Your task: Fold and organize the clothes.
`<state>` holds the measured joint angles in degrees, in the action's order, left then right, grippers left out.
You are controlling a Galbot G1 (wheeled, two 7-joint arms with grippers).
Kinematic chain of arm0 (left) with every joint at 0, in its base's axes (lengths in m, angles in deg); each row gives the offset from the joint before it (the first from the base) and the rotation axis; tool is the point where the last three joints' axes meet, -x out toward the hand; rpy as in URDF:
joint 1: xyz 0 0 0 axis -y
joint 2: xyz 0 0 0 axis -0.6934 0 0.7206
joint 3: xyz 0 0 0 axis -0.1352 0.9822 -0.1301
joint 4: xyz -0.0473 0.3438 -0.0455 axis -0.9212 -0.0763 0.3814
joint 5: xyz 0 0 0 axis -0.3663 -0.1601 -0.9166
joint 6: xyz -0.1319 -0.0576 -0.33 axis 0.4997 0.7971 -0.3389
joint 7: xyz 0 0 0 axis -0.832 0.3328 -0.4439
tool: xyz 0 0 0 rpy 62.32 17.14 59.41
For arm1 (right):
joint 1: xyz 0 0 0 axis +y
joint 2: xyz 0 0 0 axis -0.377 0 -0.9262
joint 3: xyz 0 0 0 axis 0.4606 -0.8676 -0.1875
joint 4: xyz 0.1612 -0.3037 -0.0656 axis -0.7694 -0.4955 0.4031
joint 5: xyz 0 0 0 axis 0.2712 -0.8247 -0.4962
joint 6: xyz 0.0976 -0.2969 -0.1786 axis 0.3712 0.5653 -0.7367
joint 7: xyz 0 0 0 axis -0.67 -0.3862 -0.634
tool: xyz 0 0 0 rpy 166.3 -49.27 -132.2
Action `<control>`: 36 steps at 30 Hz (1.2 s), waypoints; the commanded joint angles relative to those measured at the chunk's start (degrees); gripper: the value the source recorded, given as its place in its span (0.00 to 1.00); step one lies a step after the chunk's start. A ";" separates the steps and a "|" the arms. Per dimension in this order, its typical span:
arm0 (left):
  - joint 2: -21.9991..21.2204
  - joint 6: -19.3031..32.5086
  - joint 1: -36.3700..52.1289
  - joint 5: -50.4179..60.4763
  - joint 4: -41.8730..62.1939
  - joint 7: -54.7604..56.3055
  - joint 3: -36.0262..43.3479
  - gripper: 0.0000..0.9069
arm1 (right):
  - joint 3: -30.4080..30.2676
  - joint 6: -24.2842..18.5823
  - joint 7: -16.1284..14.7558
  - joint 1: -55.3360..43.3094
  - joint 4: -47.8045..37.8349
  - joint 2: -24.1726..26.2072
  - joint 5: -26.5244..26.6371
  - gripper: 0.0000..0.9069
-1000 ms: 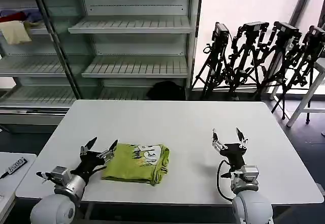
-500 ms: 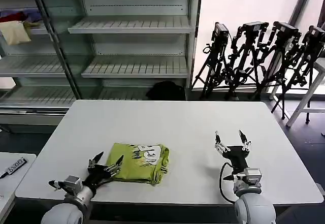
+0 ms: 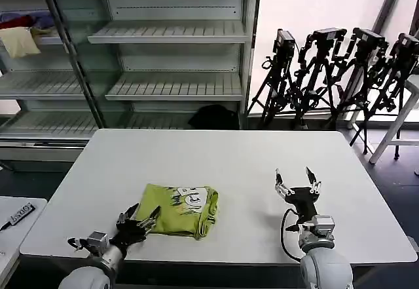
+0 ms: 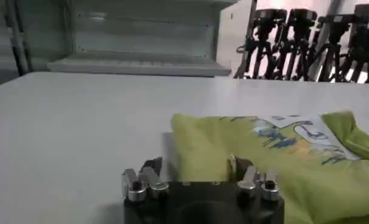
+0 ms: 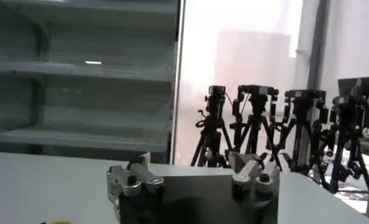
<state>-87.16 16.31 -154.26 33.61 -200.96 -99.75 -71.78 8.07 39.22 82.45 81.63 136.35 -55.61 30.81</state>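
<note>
**Lime-green T-shirt folded on the worktop, both pincers spread**

Lime yellow-green cotton, the T-shirt [image 3: 179, 210] lies folded into a compact bundle on the white worktop [image 3: 222, 164], white printed patch facing up; it sits just ahead of the left pincer [image 3: 139, 218] and a little toward the right pincer's side; the left pincer hangs low at the near worktop edge, fingers spread, their tips close to the shirt's near corner, though whether they touch the cloth cannot be told; from the left wrist view the shirt [image 4: 276, 155] spreads out directly beyond that pincer [image 4: 193, 170], its near edge between the two open fingertips; the right pincer [image 3: 296, 183] stands upright above the worktop, well apart from the shirt, fingers spread and gripping nothing; beyond it, past the far worktop edge, stand dark tripods [image 3: 340, 73]; pale shelving [image 3: 170, 59] rises beyond the left pincer.
</note>
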 commanded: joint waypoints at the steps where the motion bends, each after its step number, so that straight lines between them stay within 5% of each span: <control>1: -0.06 -3.73 0.23 -7.67 0.81 -0.18 -0.11 0.02 | 0.04 0.01 0.02 -0.03 -0.15 0.06 -0.04 1.00; 10: 0.04 -4.73 0.85 -10.54 0.98 0.02 -0.32 0.02 | -0.16 0.02 0.06 -0.47 -0.47 -0.24 -0.32 1.00; 24: 0.73 4.78 2.06 -2.45 0.20 0.96 -7.96 0.00 | -0.01 -0.39 -0.02 -0.41 -1.53 -0.14 -0.34 1.00; 29: 6.97 6.00 4.27 2.31 2.65 -2.73 -18.19 0.00 | 0.19 -0.54 -0.08 -0.55 -1.68 0.40 -0.12 1.00; 36: 24.18 7.80 4.70 7.34 6.48 -7.62 -27.72 0.00 | 0.35 -1.26 -0.12 -0.35 -2.13 0.91 0.32 1.00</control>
<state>-79.38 21.37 -150.62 34.31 -197.73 -102.61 -86.10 8.38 38.23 82.33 81.27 134.38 -54.86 30.97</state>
